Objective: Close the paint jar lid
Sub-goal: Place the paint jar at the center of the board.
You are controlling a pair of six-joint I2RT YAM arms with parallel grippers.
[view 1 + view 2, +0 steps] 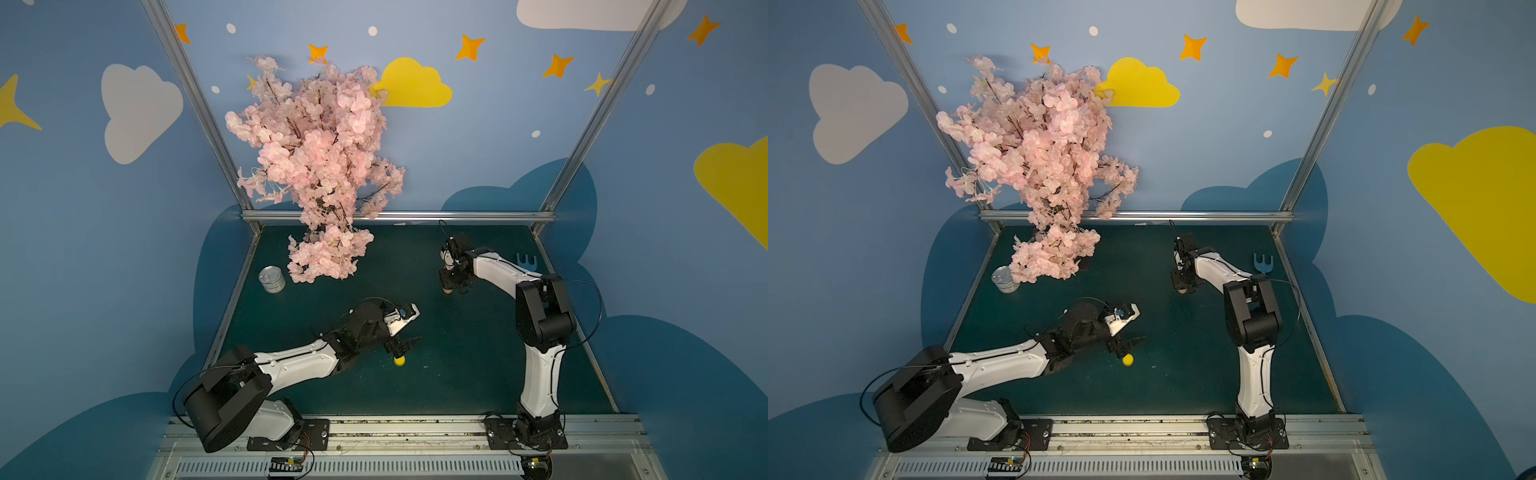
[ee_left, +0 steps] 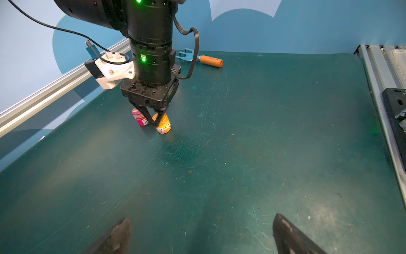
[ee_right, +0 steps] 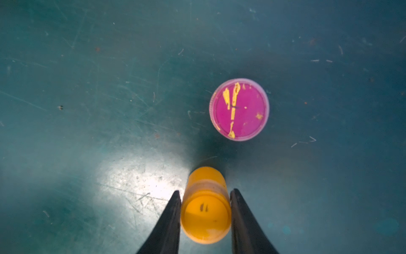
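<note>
**Item:** orange paint jar (image 3: 205,178), upright on the green table (image 1: 457,374), in the far half and right of centre, directly under the right arm

**Lid** (image 3: 205,216): same orange, seated on the jar, with no gap showing between lid and body

**Right pincer** (image 3: 205,192): pointing straight down and closed on the jar's top at lid height, one finger on each side

**Left pincer** (image 2: 197,236): spread wide and holding nothing, low over the near middle of the table

**Progress, as judged:** the lid is in place and tightening looks under way or nearly finished. Any last turn and the release are left. How tight the lid sits cannot be told

**Neighbour:** pink jar (image 3: 239,109), capped, with yellow smears on its lid, just beside the orange one but not touching it

**Unclear:**
- A small yellow round object (image 1: 399,360) lies just beside the left pincer in both top views. It may be a loose lid or another jar, and the left wrist view misses it
- In both top views the right wrist covers nearly all of the orange jar, and the pink one cannot be made out there
- The labels are too small to read
</note>
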